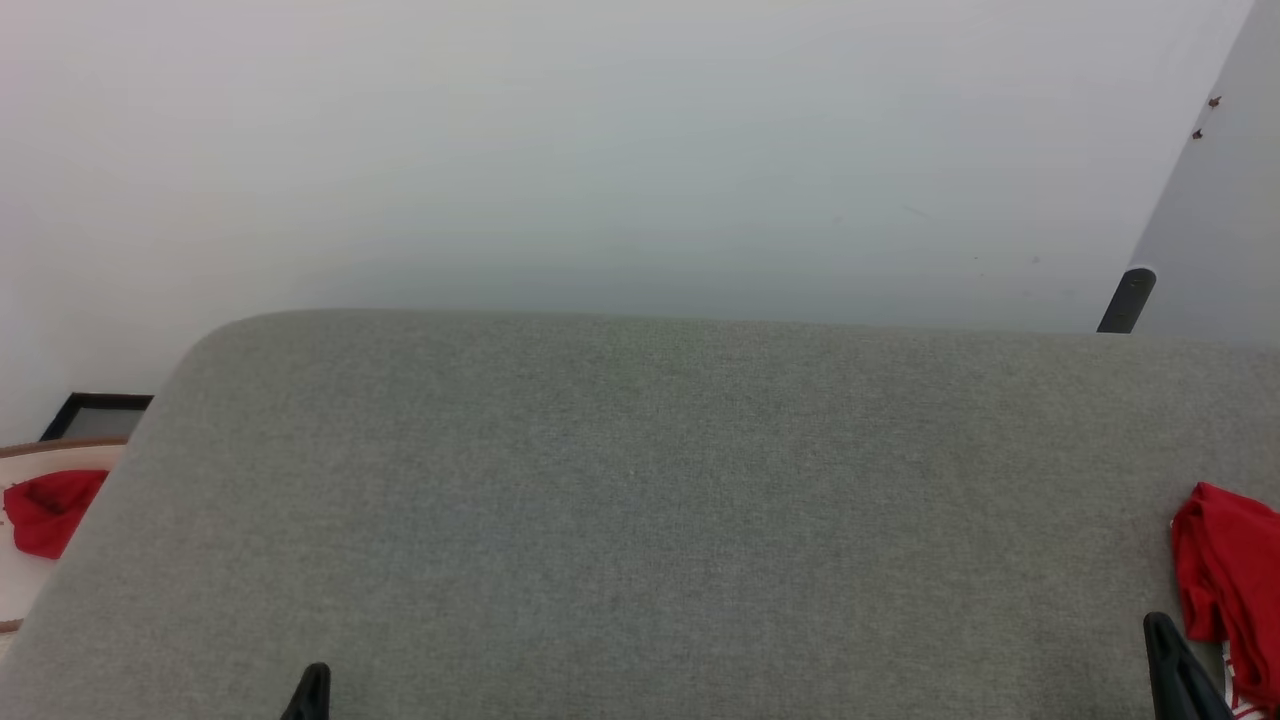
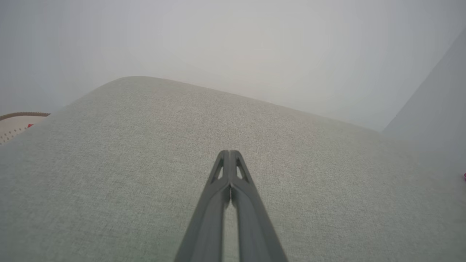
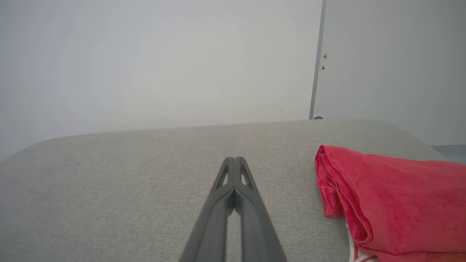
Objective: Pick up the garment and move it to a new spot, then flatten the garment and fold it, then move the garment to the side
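Observation:
The red garment [image 1: 1228, 590] lies bunched at the right edge of the grey fabric surface [image 1: 640, 500], a bit of white trim at its lower end. In the right wrist view the garment [image 3: 393, 203] sits folded over to the right of my right gripper [image 3: 235, 158], whose fingers are pressed together with nothing between them, a short gap from the cloth. My right gripper [image 1: 1160, 625] pokes up at the lower right, just left of the garment. My left gripper [image 2: 229, 151] is shut and empty over bare fabric, its tip [image 1: 316, 672] at the lower left.
A pale wall rises behind the grey surface. At the far left a round pale basket [image 1: 30, 590] holds another red cloth [image 1: 50, 510], with a dark frame [image 1: 95, 412] behind it. A dark handle [image 1: 1127, 300] stands by the wall corner at the right.

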`<state>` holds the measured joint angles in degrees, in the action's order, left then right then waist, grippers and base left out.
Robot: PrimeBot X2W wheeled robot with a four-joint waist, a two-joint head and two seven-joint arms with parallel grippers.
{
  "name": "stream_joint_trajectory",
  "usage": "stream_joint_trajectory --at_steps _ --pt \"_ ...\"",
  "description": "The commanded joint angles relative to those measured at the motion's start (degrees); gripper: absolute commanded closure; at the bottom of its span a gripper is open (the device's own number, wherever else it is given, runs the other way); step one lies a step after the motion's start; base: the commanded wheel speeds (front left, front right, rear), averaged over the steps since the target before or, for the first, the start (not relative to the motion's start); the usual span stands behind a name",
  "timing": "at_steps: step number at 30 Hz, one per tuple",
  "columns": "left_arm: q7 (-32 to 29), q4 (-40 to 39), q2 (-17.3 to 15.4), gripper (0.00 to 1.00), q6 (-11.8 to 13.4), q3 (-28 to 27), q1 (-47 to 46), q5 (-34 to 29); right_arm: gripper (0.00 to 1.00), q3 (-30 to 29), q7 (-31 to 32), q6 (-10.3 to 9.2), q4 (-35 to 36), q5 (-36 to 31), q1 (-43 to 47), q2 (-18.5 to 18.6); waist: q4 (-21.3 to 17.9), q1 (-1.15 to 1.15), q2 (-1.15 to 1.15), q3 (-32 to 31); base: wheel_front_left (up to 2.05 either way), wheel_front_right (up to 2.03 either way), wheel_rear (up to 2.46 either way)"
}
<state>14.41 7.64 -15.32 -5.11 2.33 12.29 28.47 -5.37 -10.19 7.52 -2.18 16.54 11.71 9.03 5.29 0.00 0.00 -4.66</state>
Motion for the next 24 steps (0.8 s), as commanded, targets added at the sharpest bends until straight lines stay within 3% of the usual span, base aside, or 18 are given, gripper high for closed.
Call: stream_joint_trajectory --at_steps 1,24 --pt "-0.4 -0.6 -0.4 1.00 -0.1 -0.4 -0.8 1.3 1.00 -0.2 0.2 0.00 0.5 1.5 -0.7 0.3 0.0 0.00 0.00 0.0 0.00 0.00 0.00" --pt "-6.4 1.4 3.3 1.00 -0.8 -2.9 -6.2 19.6 1.00 -0.5 5.0 -0.01 -3.0 23.2 -5.8 -1.6 -1.0 0.00 0.00 0.9 0.00 0.00 0.00"
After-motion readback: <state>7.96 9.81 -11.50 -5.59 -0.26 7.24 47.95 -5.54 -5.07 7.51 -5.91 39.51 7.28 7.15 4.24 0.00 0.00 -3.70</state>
